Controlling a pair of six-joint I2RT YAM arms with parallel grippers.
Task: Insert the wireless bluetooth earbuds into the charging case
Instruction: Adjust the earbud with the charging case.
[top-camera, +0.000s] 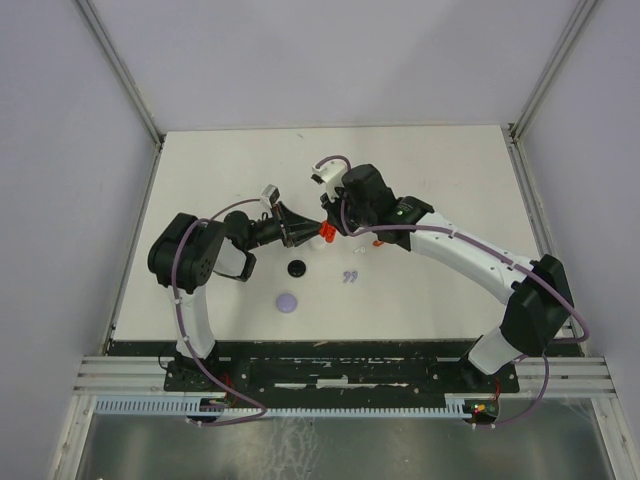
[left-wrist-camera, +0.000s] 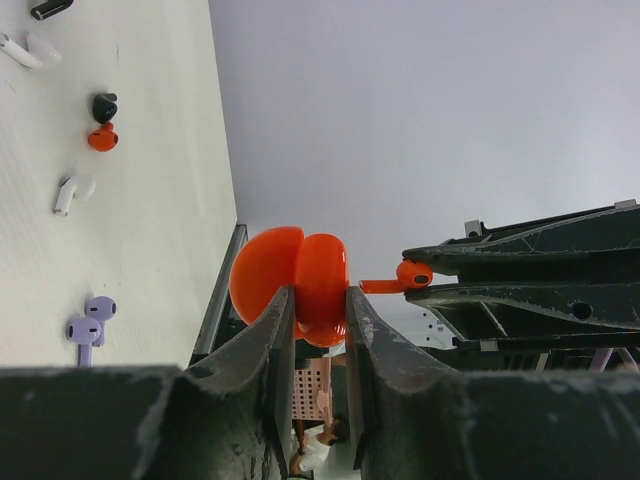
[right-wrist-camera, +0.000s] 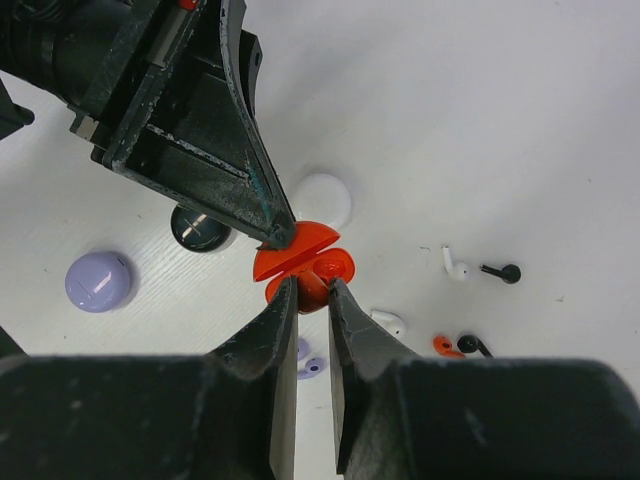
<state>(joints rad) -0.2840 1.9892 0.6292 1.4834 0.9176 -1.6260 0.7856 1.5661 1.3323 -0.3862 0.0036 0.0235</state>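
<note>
My left gripper (left-wrist-camera: 320, 300) is shut on the open orange-red charging case (left-wrist-camera: 298, 272), held up off the table with its lid swung to one side. My right gripper (right-wrist-camera: 308, 287) is shut on a red earbud (left-wrist-camera: 412, 274), whose stem points at the case's open mouth (right-wrist-camera: 335, 266). In the top view both grippers meet over the table's middle, the left (top-camera: 303, 236) against the right (top-camera: 330, 231). Loose earbuds lie on the table: a lavender pair (left-wrist-camera: 90, 322), a white one (left-wrist-camera: 70, 193), a red one (left-wrist-camera: 102, 139) and a black one (left-wrist-camera: 105, 103).
Three round discs lie below the grippers: white (right-wrist-camera: 326, 195), black (right-wrist-camera: 198, 229) and lavender (right-wrist-camera: 98, 282). Another white earbud (right-wrist-camera: 455, 266) and a black one (right-wrist-camera: 502, 272) lie further right. White walls enclose the table (top-camera: 200, 170) on three sides.
</note>
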